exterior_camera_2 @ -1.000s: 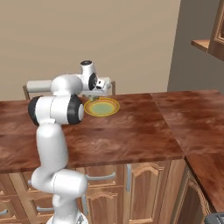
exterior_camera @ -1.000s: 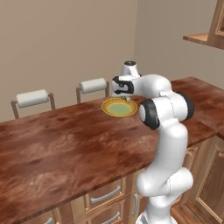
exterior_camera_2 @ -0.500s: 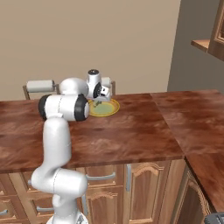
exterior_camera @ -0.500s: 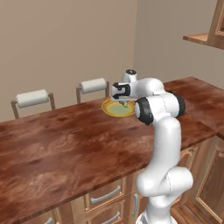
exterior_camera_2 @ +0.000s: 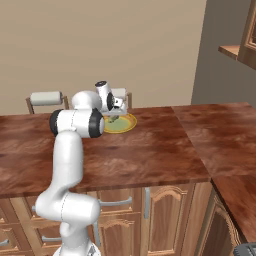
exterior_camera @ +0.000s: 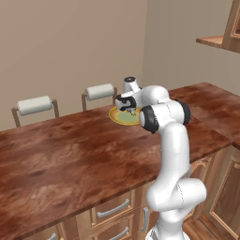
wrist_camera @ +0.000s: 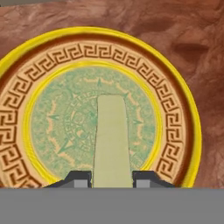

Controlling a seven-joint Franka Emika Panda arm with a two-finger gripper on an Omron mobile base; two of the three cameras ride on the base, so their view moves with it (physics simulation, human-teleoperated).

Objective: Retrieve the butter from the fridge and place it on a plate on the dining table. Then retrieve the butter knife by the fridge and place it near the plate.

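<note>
The butter [wrist_camera: 111,140], a pale-yellow stick, is seen in the hand view between the two dark fingertips [wrist_camera: 78,178] of the gripper [wrist_camera: 111,179]. It runs from 6 o'clock of the view up to the middle of the plate [wrist_camera: 175,113]. The gripper is closed on the butter, with one fingertip at each long side of the stick. Whether the far end of the butter touches the plate or hangs just above it cannot be told.

The plate is round, with a yellow rim, a brown band with a key pattern and a pale green centre. It lies flat on the dining table [exterior_camera: 70,159], whose glossy reddish-brown wood is seen around the rim at 12 and 3 o'clock of the hand view. In the left base view the plate [exterior_camera: 118,118] is found near the far edge of the table, partly hidden by the arm; in the right base view the plate [exterior_camera_2: 126,123] lies also near the far edge.

Behind the table two cushioned stools [exterior_camera: 34,105] are placed against a plain beige wall. Wooden cabinet doors and drawers [exterior_camera_2: 165,220] are seen below the table top, and a wooden shelf [exterior_camera: 218,41] is fixed at 2 o'clock of the left base view.

The white arm [exterior_camera: 171,154] rises from the floor side, is bent at the elbow above the table and is stretched toward the plate, with the hand [exterior_camera_2: 113,102] directly over it.
</note>
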